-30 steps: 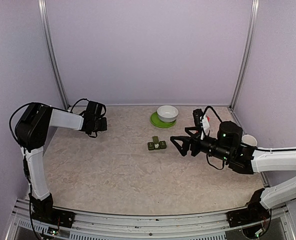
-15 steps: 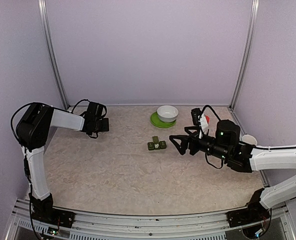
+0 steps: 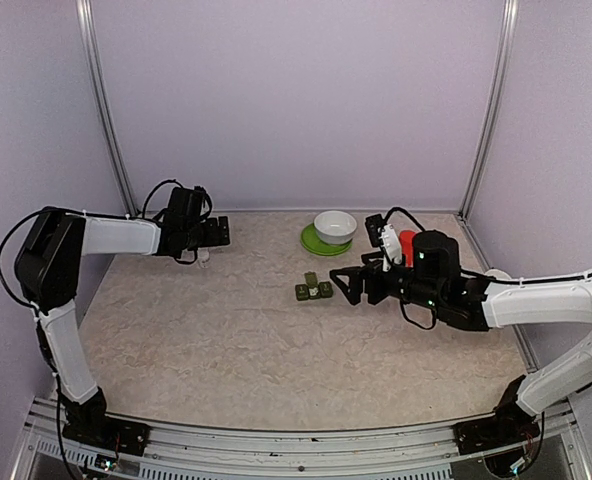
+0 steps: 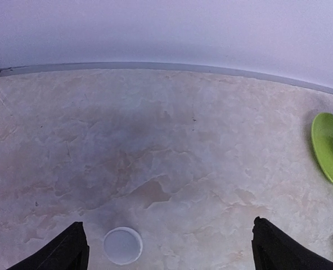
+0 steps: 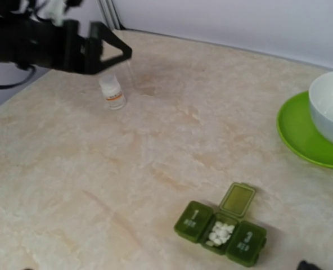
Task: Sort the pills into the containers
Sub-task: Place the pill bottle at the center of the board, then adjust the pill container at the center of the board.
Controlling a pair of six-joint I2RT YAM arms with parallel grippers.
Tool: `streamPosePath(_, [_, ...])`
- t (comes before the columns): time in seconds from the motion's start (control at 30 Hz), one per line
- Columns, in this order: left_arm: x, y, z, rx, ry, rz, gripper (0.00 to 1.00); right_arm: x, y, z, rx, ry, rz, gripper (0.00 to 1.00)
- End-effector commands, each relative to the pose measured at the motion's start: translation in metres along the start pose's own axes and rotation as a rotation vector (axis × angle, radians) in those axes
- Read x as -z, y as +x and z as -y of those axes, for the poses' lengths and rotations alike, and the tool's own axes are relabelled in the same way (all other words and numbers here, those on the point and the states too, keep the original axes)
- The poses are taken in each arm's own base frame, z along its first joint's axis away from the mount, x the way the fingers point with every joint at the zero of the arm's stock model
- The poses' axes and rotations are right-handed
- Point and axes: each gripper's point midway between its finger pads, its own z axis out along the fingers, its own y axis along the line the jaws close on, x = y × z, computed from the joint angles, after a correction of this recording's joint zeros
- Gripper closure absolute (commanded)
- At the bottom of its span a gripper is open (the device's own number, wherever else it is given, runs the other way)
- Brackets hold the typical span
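The containers (image 5: 221, 225), a dark green strip of three compartments, lie mid-table, also in the top view (image 3: 314, 290). The middle lid stands up and white pills (image 5: 220, 232) fill that compartment; the two outer lids are down. My right gripper (image 3: 338, 287) hovers open just right of the strip, nothing between its fingers. My left gripper (image 3: 222, 232) is open at the back left, above a small white bottle (image 3: 204, 256). From the left wrist the bottle's white cap (image 4: 122, 245) sits beside the left fingertip (image 4: 71, 250), untouched.
A white bowl (image 3: 335, 226) rests on a green plate (image 3: 313, 243) behind the containers. A red bottle (image 3: 407, 243) stands behind my right arm. The purple back wall and its corner posts close the far side.
The left gripper has opened and reached further right, leaving the small white bottle standing free below it. The right gripper has slid left, closer to the containers.
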Motion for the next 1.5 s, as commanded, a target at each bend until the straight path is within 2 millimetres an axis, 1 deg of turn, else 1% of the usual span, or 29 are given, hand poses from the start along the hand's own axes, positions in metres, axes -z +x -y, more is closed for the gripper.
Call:
streamPosePath(0.0, [0.023, -0.031, 0.036, 0.024, 0.131, 0.062, 0.01, -0.011, -0.006, 0.012, -0.032, 0.012, -0.025, 0.00])
streamPosePath(0.17, [0.033, -0.033, 0.077, 0.048, 0.322, 0.059, 0.01, -0.027, 0.002, 0.031, -0.118, 0.007, -0.076, 0.02])
streamPosePath(0.27, [0.034, -0.024, 0.101, 0.067, 0.449, 0.038, 0.01, -0.040, 0.008, 0.040, -0.174, -0.007, -0.107, 0.04])
streamPosePath(0.37, [0.028, -0.015, 0.119, 0.087, 0.531, 0.018, 0.01, -0.056, 0.018, 0.045, -0.217, -0.037, -0.144, 0.08])
streamPosePath(0.47, [0.017, -0.004, 0.133, 0.104, 0.602, -0.010, 0.01, -0.074, 0.025, 0.048, -0.246, -0.058, -0.180, 0.11])
streamPosePath(0.53, [0.010, 0.003, 0.141, 0.123, 0.647, -0.031, 0.01, -0.084, 0.034, 0.052, -0.271, -0.057, -0.208, 0.14])
streamPosePath(0.67, [0.002, 0.012, 0.159, 0.147, 0.735, -0.067, 0.01, -0.102, 0.047, 0.057, -0.315, -0.062, -0.246, 0.19])
streamPosePath(0.77, [-0.003, 0.017, 0.170, 0.159, 0.782, -0.087, 0.01, -0.112, 0.058, 0.060, -0.332, -0.057, -0.271, 0.23])
streamPosePath(0.87, [-0.005, 0.023, 0.180, 0.172, 0.833, -0.107, 0.01, -0.119, 0.067, 0.062, -0.344, -0.050, -0.291, 0.26])
streamPosePath(1.07, [-0.008, 0.042, 0.200, 0.197, 0.918, -0.159, 0.01, -0.130, 0.083, 0.069, -0.361, -0.031, -0.322, 0.31])
streamPosePath(1.23, [-0.016, 0.060, 0.209, 0.205, 0.933, -0.194, 0.01, -0.134, 0.092, 0.073, -0.368, -0.015, -0.341, 0.33])
streamPosePath(1.47, [-0.019, 0.075, 0.218, 0.209, 0.951, -0.214, 0.01, -0.135, 0.102, 0.078, -0.375, 0.009, -0.353, 0.34])
